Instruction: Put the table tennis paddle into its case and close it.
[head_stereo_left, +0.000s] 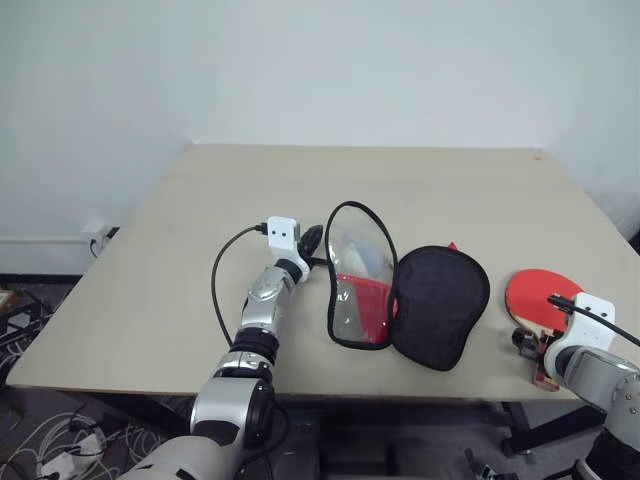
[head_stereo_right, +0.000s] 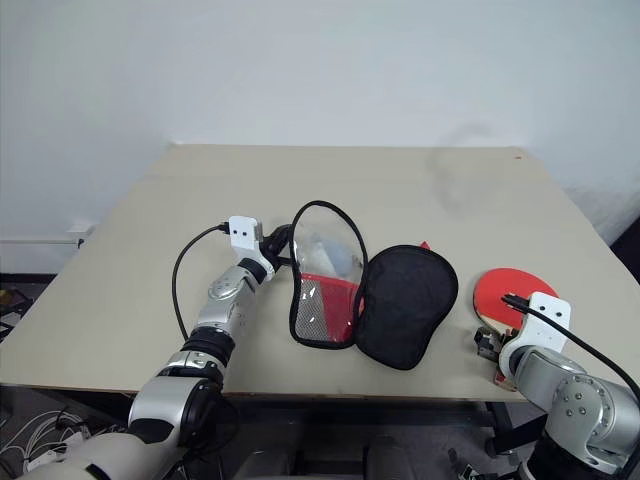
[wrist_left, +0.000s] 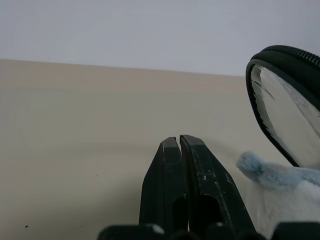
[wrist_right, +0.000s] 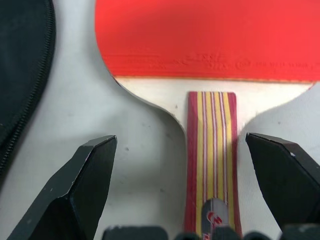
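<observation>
Beige table against white wall; cables on floor beside.

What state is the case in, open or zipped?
Open: the case lies spread on the table, clear half raised; paddle outside it.

Left tool closed; right tool spread wide.

A bare lab or test room: a plain beige counter stands against a blank white wall, with loose cables and a wall socket on the left.
</observation>
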